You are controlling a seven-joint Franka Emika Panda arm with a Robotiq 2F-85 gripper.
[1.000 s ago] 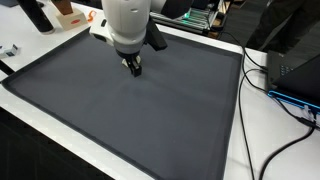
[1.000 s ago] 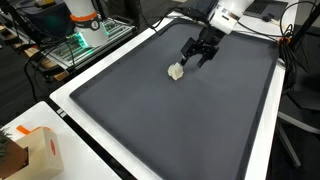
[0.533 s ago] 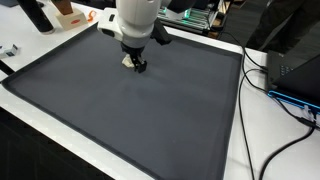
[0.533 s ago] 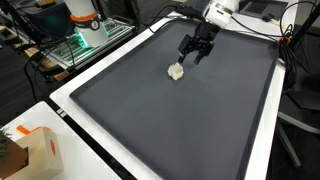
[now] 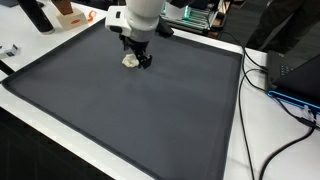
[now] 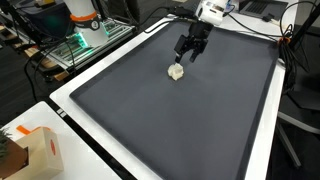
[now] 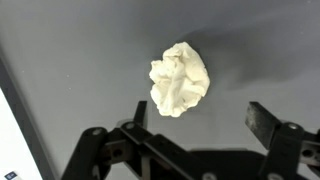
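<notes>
On the dark mat point(image 6: 150, 110), a crumpled paper ball point(image 6: 176, 71) lies well below the wide-open, empty pincer point(image 6: 187, 52)
Wrist view: the ball point(image 7: 180, 79) sits ahead of the jaws, apart and off-centre; lumpy, no clear long axis

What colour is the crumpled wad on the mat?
The wad is creamy white, clearest in the wrist view.

A dark mat point(image 6: 180, 120) covers the white tabletop point(image 6: 63, 103); a crumpled white wad point(image 6: 176, 71) lies on it.
</notes>
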